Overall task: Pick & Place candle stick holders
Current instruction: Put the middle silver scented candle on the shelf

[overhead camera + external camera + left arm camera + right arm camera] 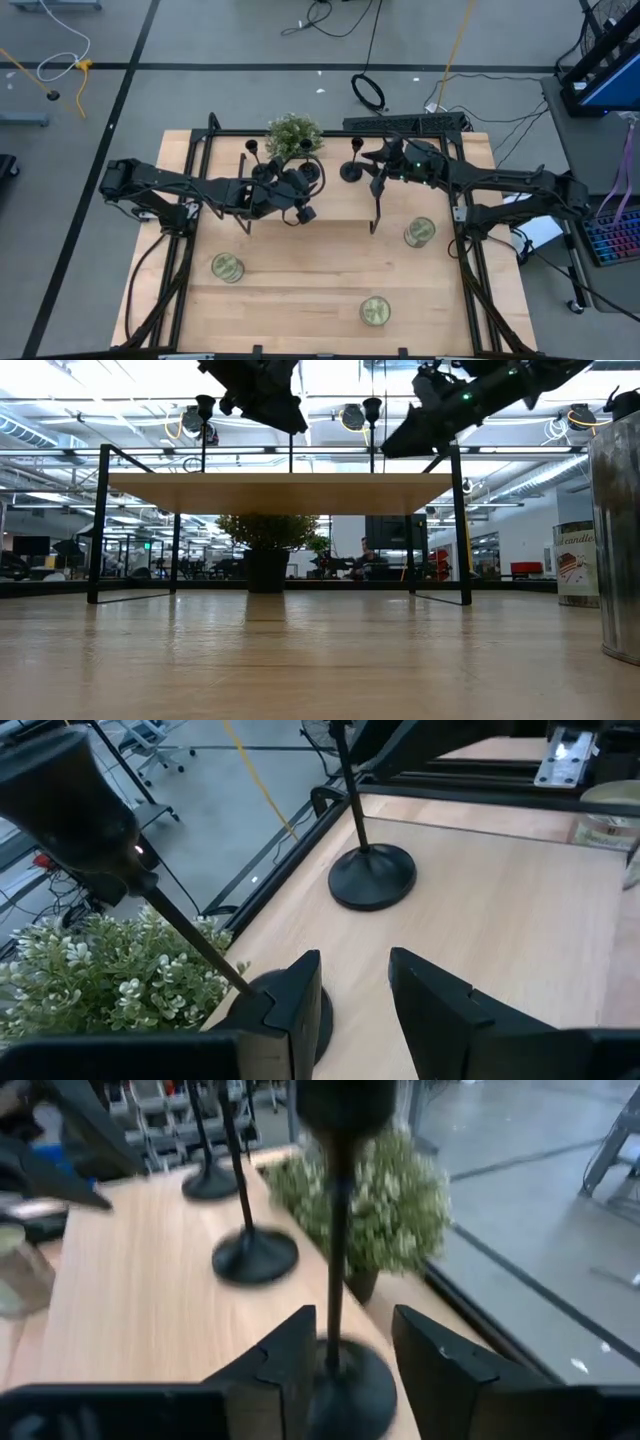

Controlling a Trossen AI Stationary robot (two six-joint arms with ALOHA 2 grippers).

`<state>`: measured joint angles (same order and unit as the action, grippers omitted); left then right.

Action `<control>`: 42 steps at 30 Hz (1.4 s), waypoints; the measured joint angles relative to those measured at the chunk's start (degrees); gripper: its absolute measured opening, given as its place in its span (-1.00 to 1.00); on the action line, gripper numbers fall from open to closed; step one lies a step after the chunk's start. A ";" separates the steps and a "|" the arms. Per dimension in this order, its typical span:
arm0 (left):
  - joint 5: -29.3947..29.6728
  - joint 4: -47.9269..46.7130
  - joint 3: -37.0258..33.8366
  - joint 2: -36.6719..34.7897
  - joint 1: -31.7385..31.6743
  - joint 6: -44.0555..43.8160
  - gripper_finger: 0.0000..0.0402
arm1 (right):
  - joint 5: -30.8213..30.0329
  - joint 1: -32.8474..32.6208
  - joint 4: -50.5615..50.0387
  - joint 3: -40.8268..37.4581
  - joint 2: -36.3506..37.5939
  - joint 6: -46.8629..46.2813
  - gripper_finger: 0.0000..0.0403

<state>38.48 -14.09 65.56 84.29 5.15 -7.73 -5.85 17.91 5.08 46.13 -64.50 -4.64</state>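
Right now I am holding my left claw [350, 995] spread above the raised shelf [330, 205] at the back of the desk [300, 290], with one candle stick holder [150, 890] just beside its fingers, its disc base partly hidden behind one finger and the bushy plant [294, 133] close by. My right claw [350, 1350] is also hovering spread, its fingers flanking the stem of another holder [340, 1260] without pinching it. A third holder [251, 160] is standing on the shelf's far left, left of the plant.
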 joint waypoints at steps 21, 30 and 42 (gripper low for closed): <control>-27.80 -20.83 -0.04 0.00 11.01 -16.87 -0.36 | -0.02 -8.88 -15.75 -4.07 10.00 -1.72 -0.39; -42.96 -35.35 -0.04 0.00 20.15 -51.34 -0.36 | -0.04 -10.97 -10.03 -7.36 11.88 -0.23 -0.41; -41.85 -52.35 -0.70 0.00 32.12 -89.86 -0.36 | -0.04 -10.91 -9.57 -8.81 13.25 3.28 -0.41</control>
<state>-3.37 -66.43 64.86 84.29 37.26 -97.58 -5.89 7.01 -4.49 37.32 -51.24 -1.37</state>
